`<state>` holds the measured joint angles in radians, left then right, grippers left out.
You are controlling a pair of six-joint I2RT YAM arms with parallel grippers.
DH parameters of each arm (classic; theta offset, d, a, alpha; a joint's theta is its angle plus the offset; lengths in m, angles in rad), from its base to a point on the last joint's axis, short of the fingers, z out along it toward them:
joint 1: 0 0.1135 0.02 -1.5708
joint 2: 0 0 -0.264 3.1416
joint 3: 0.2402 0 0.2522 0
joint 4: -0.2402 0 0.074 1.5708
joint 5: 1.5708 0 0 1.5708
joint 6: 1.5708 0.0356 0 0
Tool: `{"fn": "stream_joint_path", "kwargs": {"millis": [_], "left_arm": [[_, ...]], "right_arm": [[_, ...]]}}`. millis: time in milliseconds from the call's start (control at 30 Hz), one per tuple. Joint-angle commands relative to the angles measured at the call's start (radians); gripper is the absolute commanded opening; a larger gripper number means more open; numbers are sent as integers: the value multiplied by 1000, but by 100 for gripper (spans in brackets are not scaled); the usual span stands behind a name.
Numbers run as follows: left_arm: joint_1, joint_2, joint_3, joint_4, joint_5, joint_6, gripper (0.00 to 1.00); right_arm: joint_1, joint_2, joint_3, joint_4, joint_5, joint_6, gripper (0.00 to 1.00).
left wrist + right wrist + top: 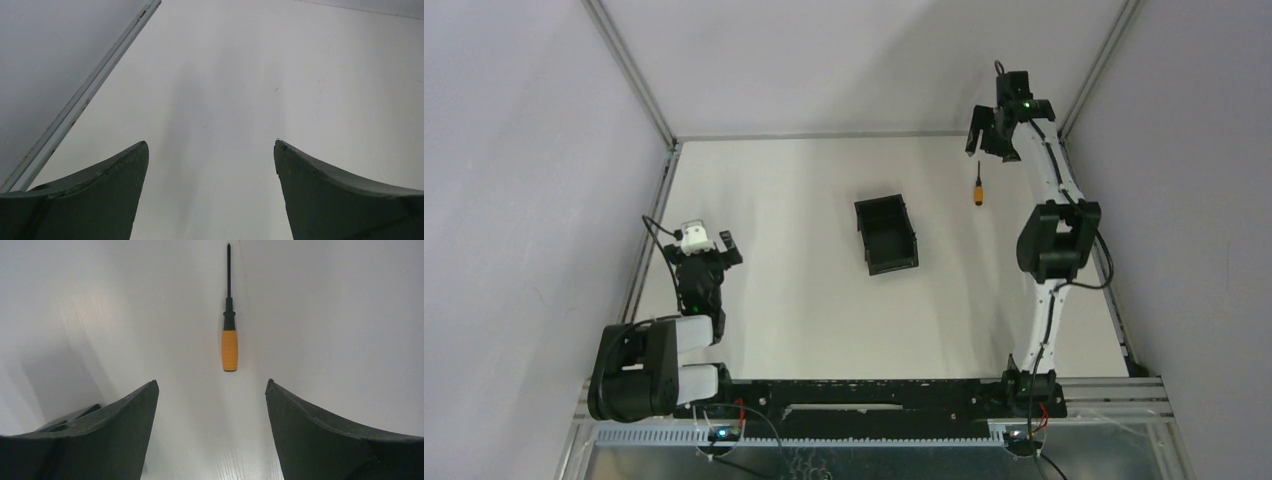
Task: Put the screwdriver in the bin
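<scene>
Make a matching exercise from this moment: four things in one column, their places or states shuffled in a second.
Things:
1 screwdriver
2 bin
3 left gripper
4 right gripper

Places or states:
A middle of the table, empty
B far right, open, screwdriver just ahead of it
C lying flat, right of the bin
D near left, open, only bare table in its view

Pairs: 1-C, 2-A, 3-D, 4-B

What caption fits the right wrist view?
Open right pincer facing the untouched screwdriver, orange handle nearest, shaft pointing away.
</scene>
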<state>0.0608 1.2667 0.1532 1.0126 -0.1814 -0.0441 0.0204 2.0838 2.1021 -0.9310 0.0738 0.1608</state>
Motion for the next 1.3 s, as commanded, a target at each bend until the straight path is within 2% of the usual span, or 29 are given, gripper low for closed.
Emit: {"fn": "stream_joint_path", "kwargs": {"millis": [0, 133, 400, 467, 567, 600, 667, 733, 800, 867, 967, 1067, 1267], "left_arm": [[-6, -13, 41, 37, -11, 19, 100], [-6, -12, 40, 37, -11, 19, 100], [-6, -12, 41, 37, -11, 20, 100], [-5, -12, 42, 36, -11, 20, 100], [-6, -12, 40, 37, -11, 19, 100], [-5, -12, 41, 37, -11, 19, 100], [-5, -12, 40, 37, -10, 20, 100], [-5, -12, 40, 37, -10, 20, 100], [-6, -12, 41, 37, -11, 20, 100], [-5, -12, 40, 37, -11, 20, 100], [-6, -12, 40, 37, -10, 20, 100], [-6, -12, 41, 37, -11, 19, 100], [-6, -12, 40, 37, -11, 19, 100]], "right_arm": [[1, 162, 214, -175, 12, -11, 86], [-6, 304, 318, -173, -10, -9, 84], [-13, 428, 275, -111, -31, -8, 78], [-13, 443, 261, -90, -32, -12, 74], [-13, 470, 258, -70, -40, -20, 56], [-13, 475, 259, -66, -39, -22, 47], [-13, 475, 257, -55, -38, -30, 35], [-13, 467, 263, -58, -36, -37, 19], [-13, 429, 266, -65, -34, -47, 6], [-13, 367, 260, -67, -23, -59, 0], [4, 214, 164, -33, -11, -90, 0], [37, 9, -45, 100, -52, -144, 0], [122, -319, -422, 252, -304, -320, 0]]}}
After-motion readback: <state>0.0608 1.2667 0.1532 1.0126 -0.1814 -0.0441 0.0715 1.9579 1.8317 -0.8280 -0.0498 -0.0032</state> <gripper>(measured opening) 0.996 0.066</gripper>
